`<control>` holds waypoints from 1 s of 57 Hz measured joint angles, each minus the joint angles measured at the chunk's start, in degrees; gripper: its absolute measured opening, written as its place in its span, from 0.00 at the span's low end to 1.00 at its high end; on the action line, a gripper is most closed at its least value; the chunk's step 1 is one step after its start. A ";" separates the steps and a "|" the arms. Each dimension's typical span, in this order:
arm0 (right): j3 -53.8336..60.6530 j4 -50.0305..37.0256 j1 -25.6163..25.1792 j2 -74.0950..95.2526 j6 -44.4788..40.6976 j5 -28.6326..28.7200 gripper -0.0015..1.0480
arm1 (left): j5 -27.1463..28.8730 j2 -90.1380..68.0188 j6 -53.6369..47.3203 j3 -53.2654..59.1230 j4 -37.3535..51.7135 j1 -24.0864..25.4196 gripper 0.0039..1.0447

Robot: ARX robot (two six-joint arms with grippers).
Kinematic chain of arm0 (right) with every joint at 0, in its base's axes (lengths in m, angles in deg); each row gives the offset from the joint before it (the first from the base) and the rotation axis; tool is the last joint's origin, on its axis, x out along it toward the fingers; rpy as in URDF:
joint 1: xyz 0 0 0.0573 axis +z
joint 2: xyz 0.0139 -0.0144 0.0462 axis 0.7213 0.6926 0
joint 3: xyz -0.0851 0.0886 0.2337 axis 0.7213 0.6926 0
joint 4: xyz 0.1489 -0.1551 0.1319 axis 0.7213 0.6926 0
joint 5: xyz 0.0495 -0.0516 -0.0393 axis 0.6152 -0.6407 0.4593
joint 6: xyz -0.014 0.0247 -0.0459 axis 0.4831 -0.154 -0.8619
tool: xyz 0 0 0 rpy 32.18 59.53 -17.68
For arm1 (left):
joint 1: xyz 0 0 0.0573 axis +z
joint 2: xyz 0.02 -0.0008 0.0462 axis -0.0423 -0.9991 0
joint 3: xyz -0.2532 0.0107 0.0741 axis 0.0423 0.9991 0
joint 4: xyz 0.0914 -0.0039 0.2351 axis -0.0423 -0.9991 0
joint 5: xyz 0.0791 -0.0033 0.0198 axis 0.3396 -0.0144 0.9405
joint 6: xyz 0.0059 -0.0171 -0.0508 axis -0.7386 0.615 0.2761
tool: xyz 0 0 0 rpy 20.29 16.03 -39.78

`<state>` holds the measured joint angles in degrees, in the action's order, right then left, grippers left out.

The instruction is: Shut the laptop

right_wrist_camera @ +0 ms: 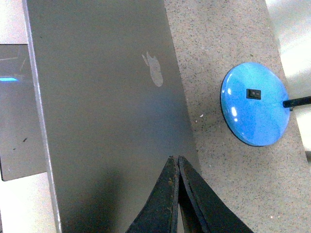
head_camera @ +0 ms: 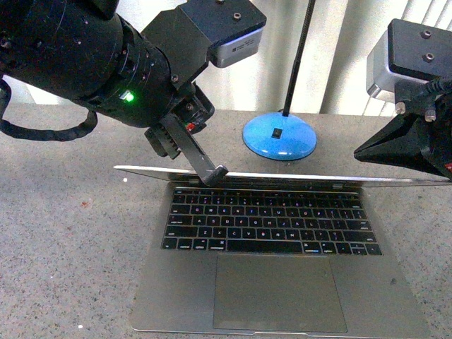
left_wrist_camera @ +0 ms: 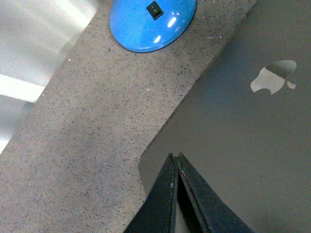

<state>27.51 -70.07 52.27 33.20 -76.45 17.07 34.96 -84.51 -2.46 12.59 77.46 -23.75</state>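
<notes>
Slim silver-grey metal laptop (head_camera: 282, 282) on the speckled desk (head_camera: 63, 233), lid partly down directly beneath both tips. Left end effector (head_camera: 212, 173) and right end effector (head_camera: 359, 150) fully pinched, empty, one near each lid side. Presumably blunt pushers for an even press.

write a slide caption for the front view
Both shut, left gripper and right gripper at the lid of the partly closed laptop; blue lamp base behind.
</notes>
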 joint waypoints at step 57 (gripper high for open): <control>2.84 -0.24 1.57 1.33 -1.62 -0.66 0.03 | -2.05 -0.83 0.63 4.44 1.81 0.20 0.03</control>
<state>30.36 -70.31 53.85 34.53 -78.07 16.42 32.91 -85.34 -1.83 17.02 79.28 -23.55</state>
